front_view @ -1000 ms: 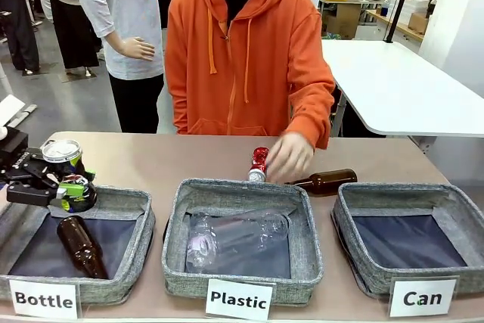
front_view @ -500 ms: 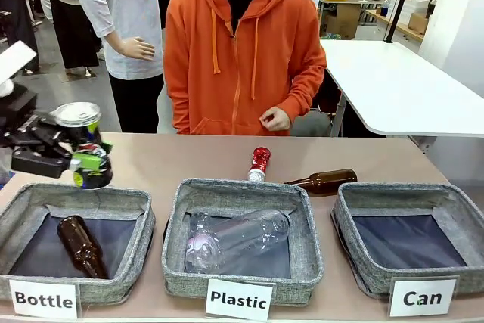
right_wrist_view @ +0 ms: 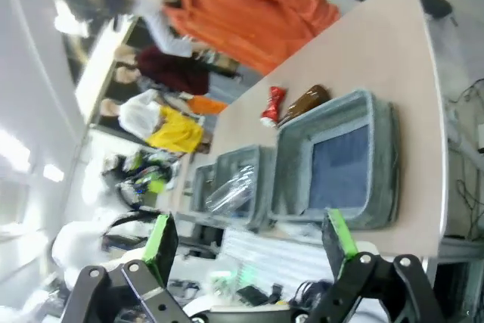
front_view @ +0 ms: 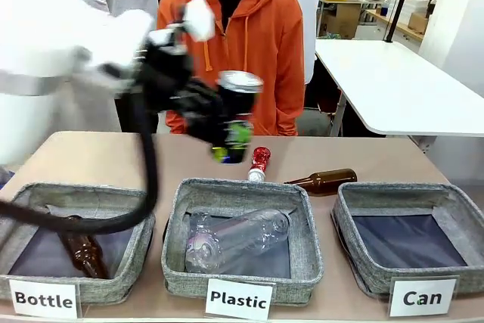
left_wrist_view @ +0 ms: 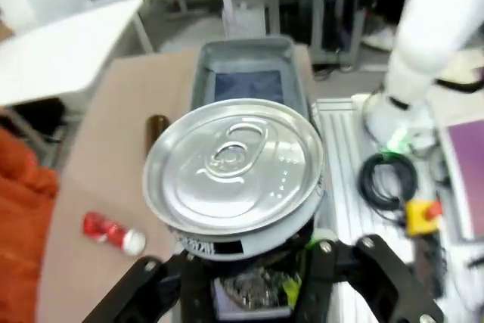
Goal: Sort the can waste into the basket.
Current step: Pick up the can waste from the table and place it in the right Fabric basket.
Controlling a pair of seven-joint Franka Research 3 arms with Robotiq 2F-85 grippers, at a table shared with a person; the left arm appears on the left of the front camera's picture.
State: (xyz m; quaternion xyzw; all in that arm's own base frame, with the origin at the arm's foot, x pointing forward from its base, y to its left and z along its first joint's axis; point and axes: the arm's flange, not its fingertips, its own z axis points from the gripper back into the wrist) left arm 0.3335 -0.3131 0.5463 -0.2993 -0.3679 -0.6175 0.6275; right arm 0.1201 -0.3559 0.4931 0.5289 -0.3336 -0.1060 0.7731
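Green-padded fingers of the left gripper are clamped on the lower body of the black can. They hold it upright in the air, silver lid up, over the far half of the table behind the Plastic basket. From the left wrist camera, the lid fills the centre of the frame above the black fingers.

The crushed red can lies on the table just below and right of the held can, near the Plastic basket's far rim. A brown bottle lies on its side beside it, toward the Can basket. That basket sits at the right end of the row, well apart from the held can, its dark liner showing.

The right gripper hangs high off the table's right end, its fingers spread wide with nothing between them.

A clear bottle lies in the Plastic basket, and a second brown bottle lies in the Bottle basket. A person in an orange hoodie stands at the far side.
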